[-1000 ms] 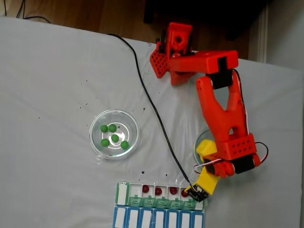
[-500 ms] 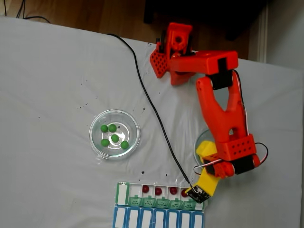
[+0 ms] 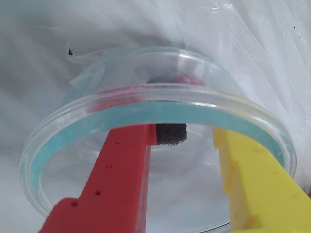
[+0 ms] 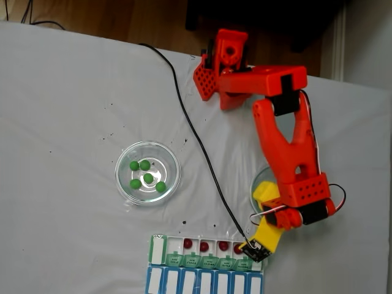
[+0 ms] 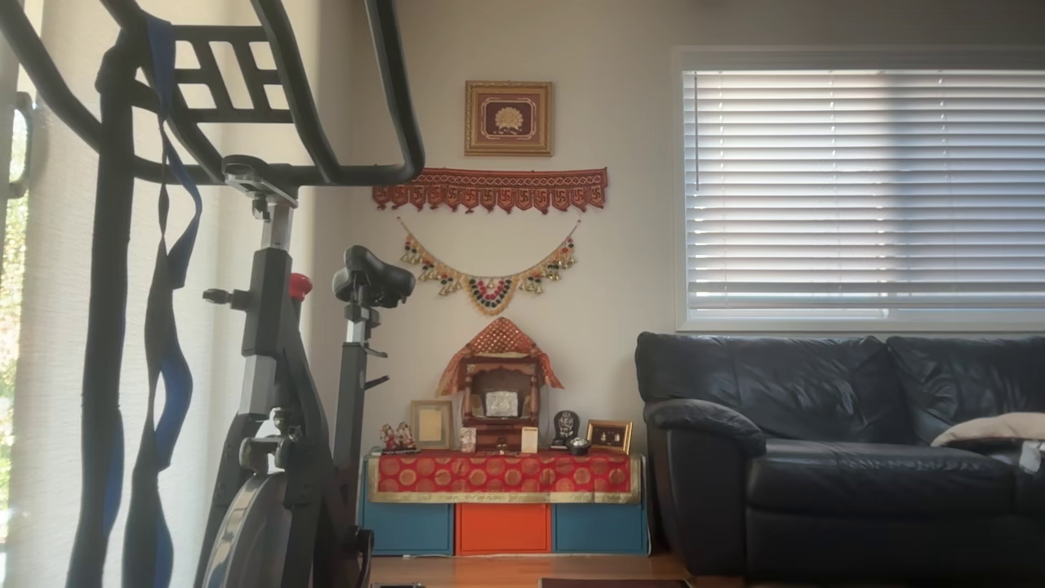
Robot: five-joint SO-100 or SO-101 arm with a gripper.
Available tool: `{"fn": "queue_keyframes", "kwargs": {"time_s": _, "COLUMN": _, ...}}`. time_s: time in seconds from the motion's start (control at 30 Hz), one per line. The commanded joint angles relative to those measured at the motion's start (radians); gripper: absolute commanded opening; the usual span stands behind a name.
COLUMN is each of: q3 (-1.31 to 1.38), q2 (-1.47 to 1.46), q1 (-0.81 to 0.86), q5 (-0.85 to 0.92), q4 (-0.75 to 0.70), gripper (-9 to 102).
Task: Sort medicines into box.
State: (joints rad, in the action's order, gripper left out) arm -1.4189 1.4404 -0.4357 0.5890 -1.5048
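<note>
The gripper hung spread apart over a clear dish, red finger at 7 o'clock and yellow finger at 5 o'clock in the wrist view, a red ball between them. At the fingertips, at about 12 o'clock, sat this dark red ball, blurred through the glass, with the red finger's dark foam pad beside it. The step in hand looked like the gripping of another red ball. The next move would call for lifting clear of the dish so small and glossy a ball, which could roll away.

In the fixed view the arm reached toward 5 o'clock, hiding most of that dish. The box lay at 6 o'clock on the white counter; four red balls sat in its open white row, above green day lids and a blue-lidded row. Five green balls, bright and round, lay untouched in another dish at 9 o'clock from the arm.
</note>
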Motion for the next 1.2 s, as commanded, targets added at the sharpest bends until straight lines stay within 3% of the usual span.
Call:
{"fn": "queue_keyframes", "kwargs": {"time_s": 0.0, "q3": 0.067, "q2": 0.012, "q1": 0.012, "q5": 0.008, "q4": 0.011, "gripper": 1}}
{"fn": "queue_keyframes", "kwargs": {"time_s": 0.73, "q3": 0.107, "q2": 0.155, "q1": -0.040, "q5": -0.209, "q4": -0.060, "gripper": 1}}
{"fn": "queue_keyframes", "kwargs": {"time_s": 1.17, "q3": 0.250, "q2": 0.189, "q1": -0.075, "q5": -0.390, "q4": -0.253, "gripper": 2}}
